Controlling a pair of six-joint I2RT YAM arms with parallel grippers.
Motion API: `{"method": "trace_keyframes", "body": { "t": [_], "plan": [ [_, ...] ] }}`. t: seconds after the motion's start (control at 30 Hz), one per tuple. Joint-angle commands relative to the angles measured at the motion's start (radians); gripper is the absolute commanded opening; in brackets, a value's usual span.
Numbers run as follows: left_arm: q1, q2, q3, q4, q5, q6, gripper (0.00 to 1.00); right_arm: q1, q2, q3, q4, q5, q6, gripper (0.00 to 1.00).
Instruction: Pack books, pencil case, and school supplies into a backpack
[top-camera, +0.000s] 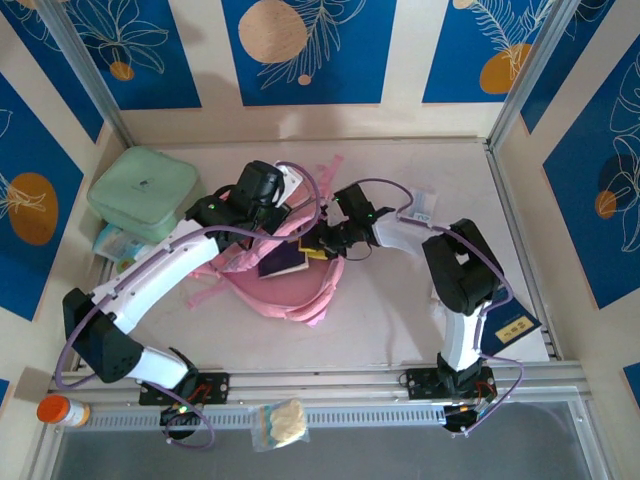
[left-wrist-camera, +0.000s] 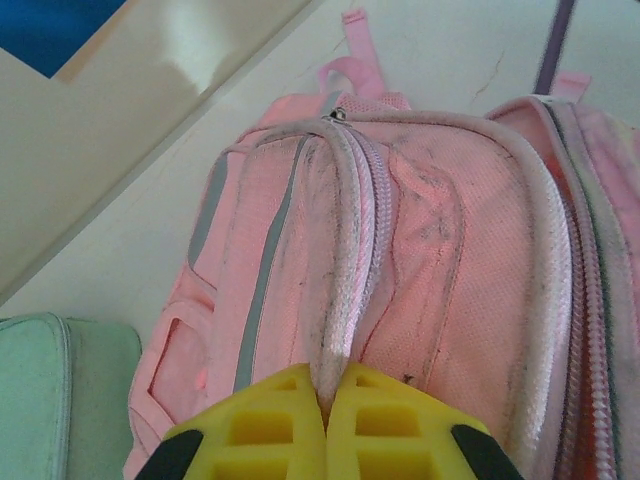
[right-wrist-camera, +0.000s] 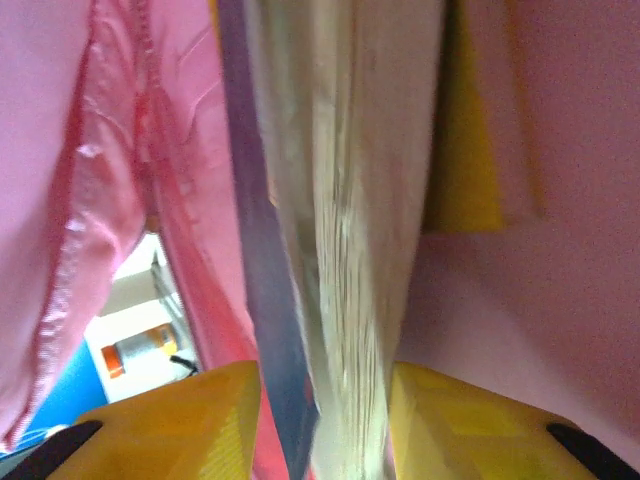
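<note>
The pink backpack (top-camera: 290, 290) lies mid-table with its mouth held apart. My left gripper (top-camera: 266, 212) is shut on the raised zipper edge of the backpack (left-wrist-camera: 440, 250), the piping pinched between its yellow fingers (left-wrist-camera: 270, 430). My right gripper (top-camera: 318, 243) reaches into the opening. A navy book (top-camera: 283, 263) stands between its parted fingers (right-wrist-camera: 170, 420), spine and pages (right-wrist-camera: 350, 250) blurred, with pink lining showing beside the cover. A yellow book (right-wrist-camera: 465, 170) sits deeper inside. Another navy book (top-camera: 510, 325) lies by the right arm's base. The white pencil case (top-camera: 422, 203) lies at the back right.
A mint-green zip case (top-camera: 143, 190) sits at the back left, with a pale blue packet (top-camera: 120, 243) in front of it. An orange-capped bottle (top-camera: 62, 410) and a small clear bag (top-camera: 278, 425) rest on the front rail. Patterned walls enclose the table.
</note>
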Motion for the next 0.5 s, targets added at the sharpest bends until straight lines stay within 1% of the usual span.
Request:
{"method": "trace_keyframes", "body": {
  "t": [0.0,0.07,0.13,0.2,0.27,0.37,0.47],
  "plan": [
    [0.009,-0.072,0.011,0.092,0.026,-0.022,0.0,0.009,-0.15,-0.056,-0.156,0.15,-0.022,0.38],
    [0.01,-0.078,0.001,0.106,0.058,-0.028,0.0,0.051,-0.207,-0.097,-0.185,0.248,-0.008,0.34],
    [0.01,-0.077,0.0,0.108,0.067,-0.032,0.0,0.114,-0.219,-0.107,-0.201,0.305,0.021,0.29],
    [0.011,-0.07,0.006,0.104,0.069,-0.033,0.0,0.173,-0.188,-0.102,-0.181,0.317,0.055,0.22],
    [0.012,-0.067,0.009,0.105,0.071,-0.036,0.0,0.228,-0.142,-0.093,-0.163,0.372,0.094,0.15],
    [0.01,-0.063,0.019,0.099,0.09,-0.038,0.0,0.267,-0.08,-0.058,-0.144,0.447,0.124,0.08],
    [0.01,-0.056,0.026,0.096,0.101,-0.038,0.0,0.265,-0.037,-0.01,-0.107,0.55,0.131,0.04]
  ]
}}
